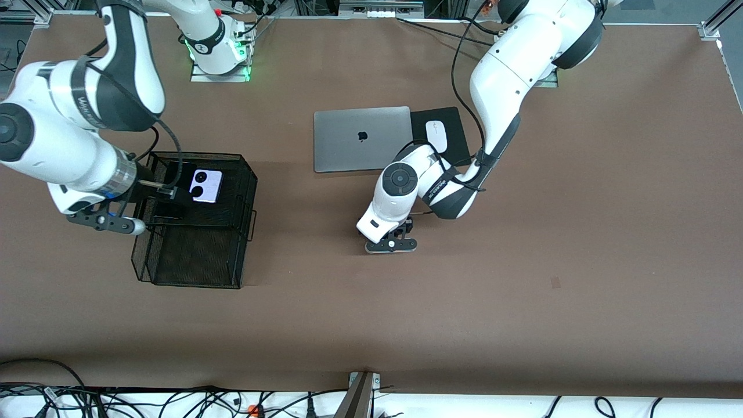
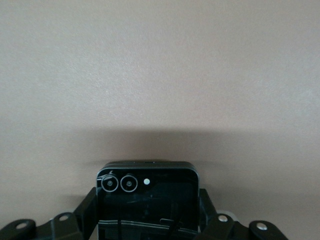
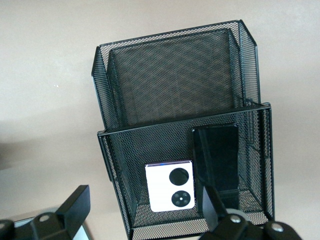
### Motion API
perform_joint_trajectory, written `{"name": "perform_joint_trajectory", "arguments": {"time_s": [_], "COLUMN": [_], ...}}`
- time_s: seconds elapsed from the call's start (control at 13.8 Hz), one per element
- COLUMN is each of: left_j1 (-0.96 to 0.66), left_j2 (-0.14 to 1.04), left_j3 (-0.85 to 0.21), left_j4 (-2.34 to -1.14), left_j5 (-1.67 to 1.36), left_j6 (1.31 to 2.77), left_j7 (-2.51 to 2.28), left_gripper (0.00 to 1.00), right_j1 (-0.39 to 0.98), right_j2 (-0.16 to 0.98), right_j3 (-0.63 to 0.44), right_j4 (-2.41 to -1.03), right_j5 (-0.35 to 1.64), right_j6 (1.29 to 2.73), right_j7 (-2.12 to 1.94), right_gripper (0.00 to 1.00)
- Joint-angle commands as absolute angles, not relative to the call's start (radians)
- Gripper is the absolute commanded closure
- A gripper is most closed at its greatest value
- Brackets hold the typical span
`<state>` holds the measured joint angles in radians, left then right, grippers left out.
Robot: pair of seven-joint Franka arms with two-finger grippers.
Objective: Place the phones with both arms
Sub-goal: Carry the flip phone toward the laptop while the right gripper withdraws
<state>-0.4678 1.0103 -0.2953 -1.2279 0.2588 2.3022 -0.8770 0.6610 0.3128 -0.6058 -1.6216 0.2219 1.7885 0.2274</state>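
Left gripper (image 1: pixel 392 239): low over bare brown table (image 1: pixel 522 278) near the middle, on the side of the laptop nearer the front camera; fingers clamped on the small squarish black phone (image 2: pixel 146 197); the left wrist view shows that phone between the pads, its two camera rings and a small white dot along one edge; whether the phone touches the tabletop cannot be told.

Right gripper (image 1: pixel 155 200): at the black mesh basket (image 1: pixel 232 267), over the rim toward the right arm's end of the table; fingers (image 3: pixel 75 205) spread wide, grasping nothing; one finger outside the basket wall, the other just over the long black phone.

Lilac-white phone (image 1: pixel 206 186): lies flat in the basket compartment that is farther from the front camera; two black circles face up; just beside the long black slab.

Long black phone (image 3: pixel 216 157): in the same compartment as the lilac-white one, along its side; leans tilted, one end up against the mesh divider.

Basket: two compartments set apart by a mesh wall; the one nearer the front camera holds no phone.

Laptop (image 1: pixel 361 139): grey, lid shut, near the middle of the table, farther from the front camera than the left gripper.

Mouse (image 1: pixel 436 136): white, on a black pad (image 1: pixel 450 119) beside the laptop, toward the left arm's end.
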Motion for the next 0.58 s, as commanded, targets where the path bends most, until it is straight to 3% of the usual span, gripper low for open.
{"name": "perform_joint_trajectory", "arguments": {"time_s": [0.0, 0.07, 0.15, 0.22, 0.51], "left_j1": [-0.502, -0.503, -0.506, -0.524, -0.54], "left_j2": [1.032, 1.038, 1.039, 1.039, 1.029], "left_j3": [-0.265, -0.265, -0.261, -0.235, -0.201], "left_j4": [-1.184, -1.183, -1.183, -1.181, -1.151], "left_j5": [0.278, 0.278, 0.279, 0.278, 0.261], "left_j6": [2.321, 2.321, 2.321, 2.322, 2.304], "left_j7": [-0.885, -0.885, -0.885, -0.893, -0.956], "left_gripper": [1.0, 0.67, 0.23, 0.0, 0.0], "right_j1": [0.649, 0.647, 0.641, 0.628, 0.611], "right_j2": [0.34, 0.371, 0.408, 0.438, 0.462], "right_j3": [-0.597, -0.597, -0.597, -0.597, -0.597], "right_j4": [-1.562, -1.513, -1.452, -1.401, -1.355], "right_j5": [0.247, 0.247, 0.259, 0.29, 0.316], "right_j6": [1.758, 1.723, 1.68, 1.643, 1.618], "right_j7": [0.216, 0.215, 0.215, 0.215, 0.215], "right_gripper": [0.0, 0.0, 0.0, 0.0, 0.0]}}
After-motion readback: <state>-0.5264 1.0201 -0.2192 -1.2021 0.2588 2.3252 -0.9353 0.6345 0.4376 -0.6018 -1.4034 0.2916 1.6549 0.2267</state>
